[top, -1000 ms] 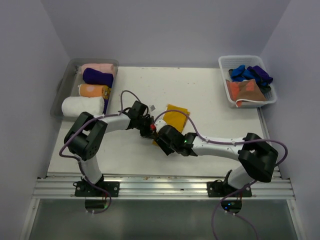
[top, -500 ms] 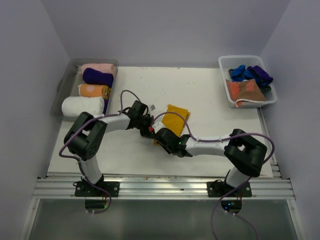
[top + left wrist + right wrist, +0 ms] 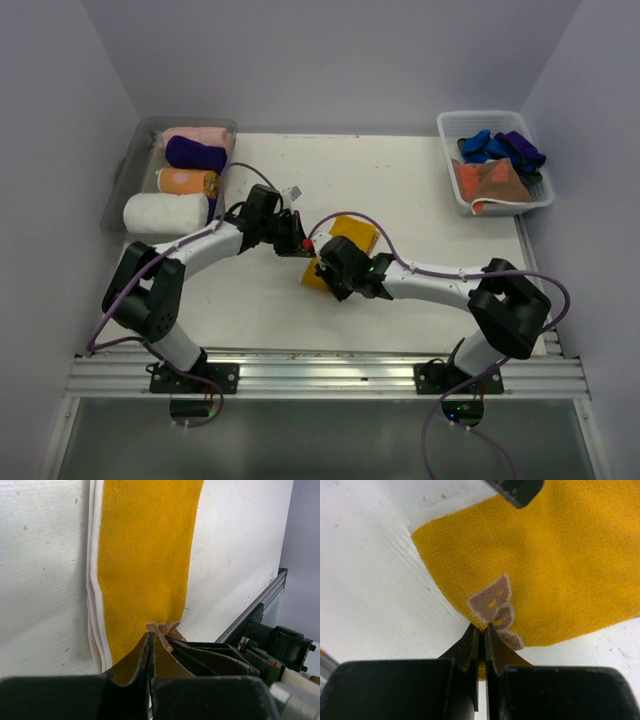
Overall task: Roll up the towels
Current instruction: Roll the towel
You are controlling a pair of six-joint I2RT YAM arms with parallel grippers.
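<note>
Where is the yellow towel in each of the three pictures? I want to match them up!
Top external: the yellow towel lies in the middle of the picture.
Left wrist: it runs as a long strip from the top edge down to the lower middle.
Right wrist: it fills the upper right, with its brown lettering near the centre.
Shared landmark: the white table under the towel shows in all three views.
</note>
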